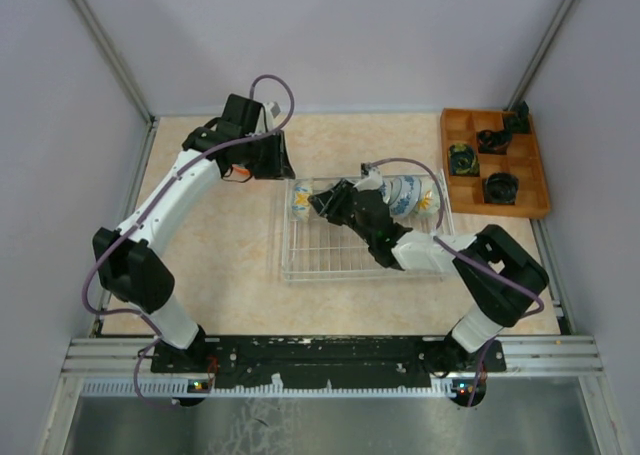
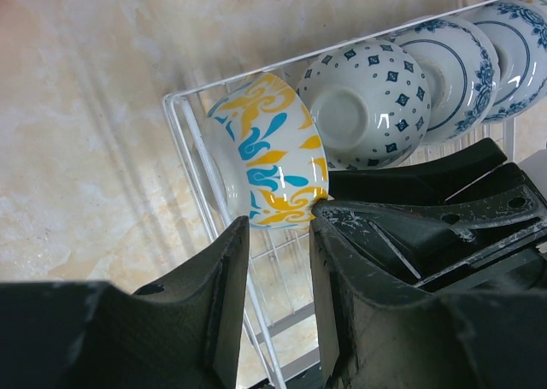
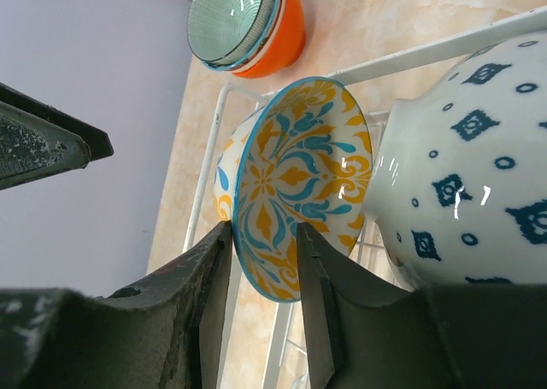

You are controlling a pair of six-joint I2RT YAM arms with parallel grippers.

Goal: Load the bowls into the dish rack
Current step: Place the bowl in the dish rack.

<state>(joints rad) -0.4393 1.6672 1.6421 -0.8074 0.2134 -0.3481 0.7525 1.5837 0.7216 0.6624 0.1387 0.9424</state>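
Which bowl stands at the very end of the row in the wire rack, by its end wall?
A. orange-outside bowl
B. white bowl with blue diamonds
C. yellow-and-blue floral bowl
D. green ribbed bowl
C: the white ceramic bowl with the yellow-and-blue floral pattern stands on edge at the end of the pale wire dish rack, and the white bowl with blue diamonds is next in the row.

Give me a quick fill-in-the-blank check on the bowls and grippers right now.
1. The right gripper straddles the patterned bowl, coloured blue and ___.
2. The left gripper is open, holding ___.
3. The green-lined bowl, outside the dish rack, nests in another bowl coloured ___.
Missing words: yellow; nothing; orange.
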